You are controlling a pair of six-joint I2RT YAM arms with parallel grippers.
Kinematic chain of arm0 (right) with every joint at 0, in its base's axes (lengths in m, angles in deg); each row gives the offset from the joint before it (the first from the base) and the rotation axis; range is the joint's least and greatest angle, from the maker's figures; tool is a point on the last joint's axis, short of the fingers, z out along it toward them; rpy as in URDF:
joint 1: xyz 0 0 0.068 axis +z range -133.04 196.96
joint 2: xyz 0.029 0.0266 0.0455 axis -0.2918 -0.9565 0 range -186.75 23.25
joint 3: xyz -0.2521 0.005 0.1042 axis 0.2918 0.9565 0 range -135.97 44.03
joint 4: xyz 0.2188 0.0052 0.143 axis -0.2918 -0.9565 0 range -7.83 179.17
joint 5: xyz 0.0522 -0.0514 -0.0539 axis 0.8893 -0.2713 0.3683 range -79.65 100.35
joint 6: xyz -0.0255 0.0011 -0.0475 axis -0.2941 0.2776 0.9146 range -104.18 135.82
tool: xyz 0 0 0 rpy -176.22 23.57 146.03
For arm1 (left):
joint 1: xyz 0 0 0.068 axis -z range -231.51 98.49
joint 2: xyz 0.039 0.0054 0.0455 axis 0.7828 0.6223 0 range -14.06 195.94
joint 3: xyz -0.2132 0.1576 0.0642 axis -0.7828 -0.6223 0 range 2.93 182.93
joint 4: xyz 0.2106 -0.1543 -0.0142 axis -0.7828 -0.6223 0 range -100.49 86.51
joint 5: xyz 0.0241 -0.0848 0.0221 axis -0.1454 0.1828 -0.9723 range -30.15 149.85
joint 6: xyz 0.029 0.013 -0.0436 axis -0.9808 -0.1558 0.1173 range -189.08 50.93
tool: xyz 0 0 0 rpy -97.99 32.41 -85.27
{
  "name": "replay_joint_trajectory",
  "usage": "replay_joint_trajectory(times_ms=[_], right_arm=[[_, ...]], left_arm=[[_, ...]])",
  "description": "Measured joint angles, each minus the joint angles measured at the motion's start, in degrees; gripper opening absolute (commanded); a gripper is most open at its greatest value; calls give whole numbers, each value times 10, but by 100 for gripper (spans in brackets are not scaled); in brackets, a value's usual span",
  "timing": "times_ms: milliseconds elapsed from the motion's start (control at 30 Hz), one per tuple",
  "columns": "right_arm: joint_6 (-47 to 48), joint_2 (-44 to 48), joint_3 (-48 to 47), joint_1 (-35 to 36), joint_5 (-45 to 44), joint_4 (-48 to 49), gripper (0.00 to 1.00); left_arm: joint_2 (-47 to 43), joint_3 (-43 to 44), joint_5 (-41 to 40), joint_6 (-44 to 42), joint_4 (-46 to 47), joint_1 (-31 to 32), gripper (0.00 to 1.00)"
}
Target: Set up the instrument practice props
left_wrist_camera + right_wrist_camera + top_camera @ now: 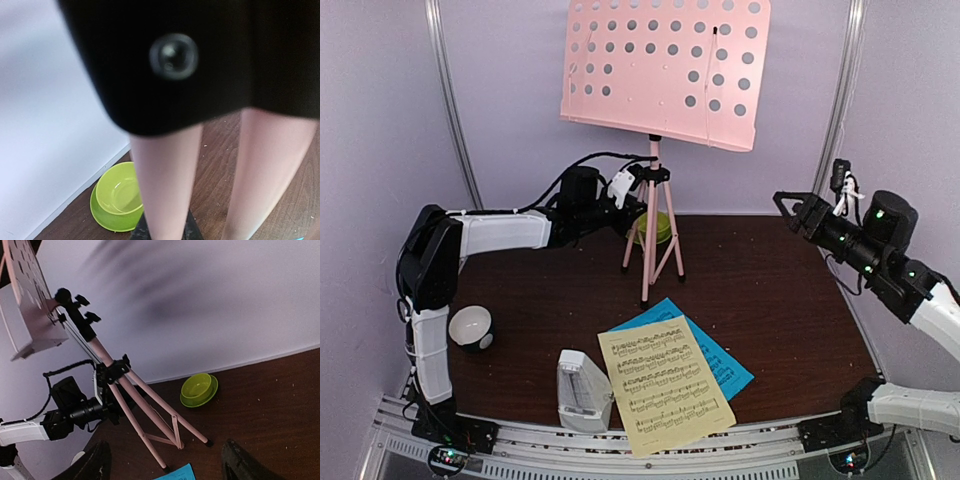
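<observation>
1. Now: the pink music stand [655, 165] is upright at the middle of the desk's [790, 300] back edge, with its tripod legs [647, 270] spread. The left gripper [166, 231] is low by the hub [175, 55], fingers tight on both sides of 1 leg, so it reads as clamped on it. The right gripper [165, 465] hangs over the right back corner, fingers wide apart & holding nothing.
2. Tip-over: the panel [665, 70] is big & sits high on a thin pole, so the stand is prob. top-heavy. A sideways pull or twist on that 1 leg could lift the other 2 & drop the stand toward the front edge.
3. Leg fold: the legs hinge at the hub w/ thin braces. A hard squeeze or inward push may collapse the tripod.
4. The green bowl [117, 197] on its saucer [102, 217] sits just behind the legs, by the back edge. Dragging the stand back could knock it.
5. Paper: the yellow page [665, 385] lies on the blue page [725, 365] at the middle of the front edge, & its near corner seems to pass that edge. Flat sheets are hard to pinch, so a grab may take both, crumple them or push them off.
6. The metronome [582, 390] stands at the front edge, just left of the pages. An arm sweeping for paper could bump it over.
7. Arms: if the right arm comes in toward the back edge, it could hit the panel or the left arm.
</observation>
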Motion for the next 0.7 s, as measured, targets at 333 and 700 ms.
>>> replay_joint_trajectory(times_ms=[333,700], right_arm=[[-3,-169,7,94,-76,50,69],[13,-384,-114,173,-96,116,65]], left_arm=[[-13,-16,-38,19,1,7,0],[-32,-46,-96,45,16,25,0]])
